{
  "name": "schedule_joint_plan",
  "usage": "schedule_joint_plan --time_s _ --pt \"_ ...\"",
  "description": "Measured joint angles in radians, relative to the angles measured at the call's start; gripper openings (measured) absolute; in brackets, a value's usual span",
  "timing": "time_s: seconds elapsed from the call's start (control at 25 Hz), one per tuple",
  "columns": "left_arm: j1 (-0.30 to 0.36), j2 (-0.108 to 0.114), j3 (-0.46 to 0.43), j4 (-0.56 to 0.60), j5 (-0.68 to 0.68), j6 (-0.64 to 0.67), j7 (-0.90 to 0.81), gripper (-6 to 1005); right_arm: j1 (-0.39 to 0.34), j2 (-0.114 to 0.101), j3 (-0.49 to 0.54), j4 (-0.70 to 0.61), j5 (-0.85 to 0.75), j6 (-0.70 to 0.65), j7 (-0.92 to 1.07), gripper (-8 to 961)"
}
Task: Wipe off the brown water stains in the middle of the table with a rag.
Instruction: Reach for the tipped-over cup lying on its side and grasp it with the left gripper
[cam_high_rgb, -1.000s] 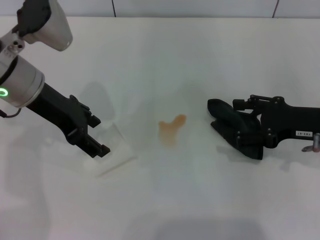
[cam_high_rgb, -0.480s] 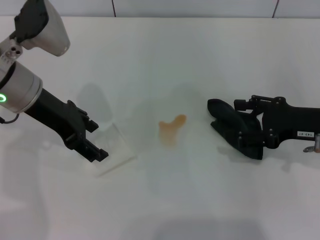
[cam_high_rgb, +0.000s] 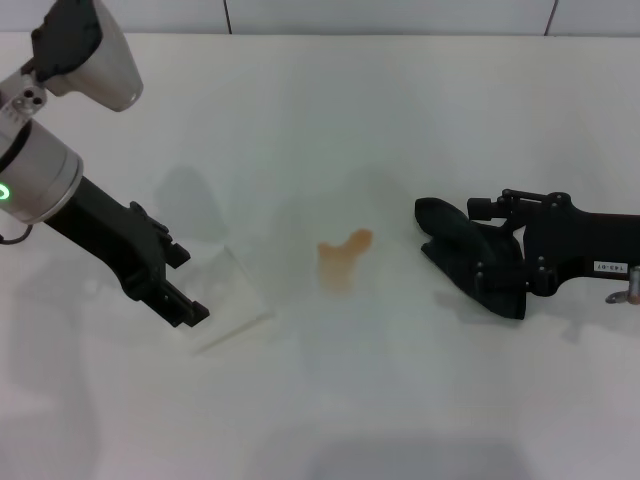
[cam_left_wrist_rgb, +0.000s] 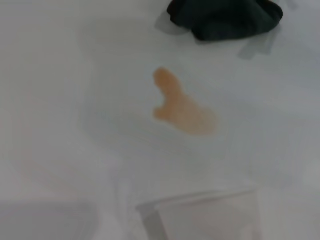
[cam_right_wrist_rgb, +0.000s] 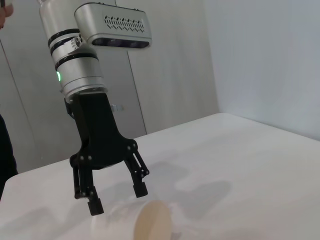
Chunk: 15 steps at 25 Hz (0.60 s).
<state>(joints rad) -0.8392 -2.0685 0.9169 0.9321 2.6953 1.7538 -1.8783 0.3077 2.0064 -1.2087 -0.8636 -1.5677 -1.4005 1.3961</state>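
The brown water stains (cam_high_rgb: 343, 258) lie as one orange-brown blotch in the middle of the white table (cam_high_rgb: 330, 110). They also show in the left wrist view (cam_left_wrist_rgb: 182, 107). The black rag (cam_high_rgb: 440, 218) sits on the table right of the stain, and my right gripper (cam_high_rgb: 470, 262) is above it, open. The rag also shows in the left wrist view (cam_left_wrist_rgb: 225, 17). My left gripper (cam_high_rgb: 190, 310) is left of the stain; in the right wrist view the left gripper (cam_right_wrist_rgb: 118, 197) is open and empty.
A white paper cup (cam_high_rgb: 228, 290) lies on its side on the table just right of my left gripper, between it and the stain. The cup also shows in the left wrist view (cam_left_wrist_rgb: 205, 215) and in the right wrist view (cam_right_wrist_rgb: 150, 220).
My left gripper has drawn back a little to the left, away from the cup. The right arm, the rag and the stain have not moved.
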Motion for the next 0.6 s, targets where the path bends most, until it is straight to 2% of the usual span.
schedule_joint_plan --time_s 0.6 --pt "-0.026 0.0 0.003 -0.027 0.06 0.011 -0.018 856 0.001 0.001 0.0 -0.001 0.0 0.0 0.004 840"
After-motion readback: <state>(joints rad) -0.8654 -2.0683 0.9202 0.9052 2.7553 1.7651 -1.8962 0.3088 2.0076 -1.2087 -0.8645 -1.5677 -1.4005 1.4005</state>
